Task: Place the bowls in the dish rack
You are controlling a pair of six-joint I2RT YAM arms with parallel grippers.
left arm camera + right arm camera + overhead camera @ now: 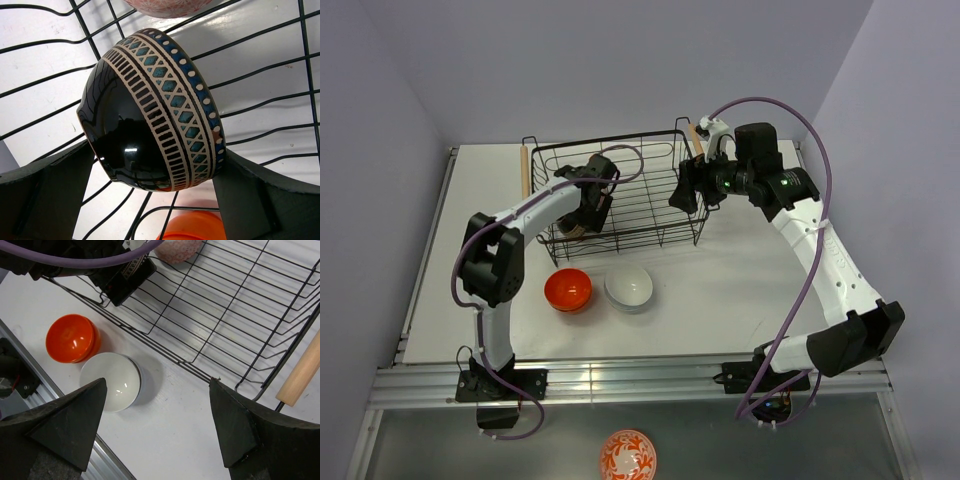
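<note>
Left wrist view: the dark patterned bowl (155,110) lies tipped on its side on the dish rack (660,230) wires, between the wide-spread fingers of the left claw (154,152); contact is hard to judge. It has a glossy black base with cream, teal and dotted blue bands. A pinkish speckled bowl (167,6), cut off, sits beyond the fingertips. The right claw (157,385) is spread and empty. Beneath it on the table (190,430) are an orange bowl (70,337) and a white bowl (112,380), perhaps stacked pairs.
</note>
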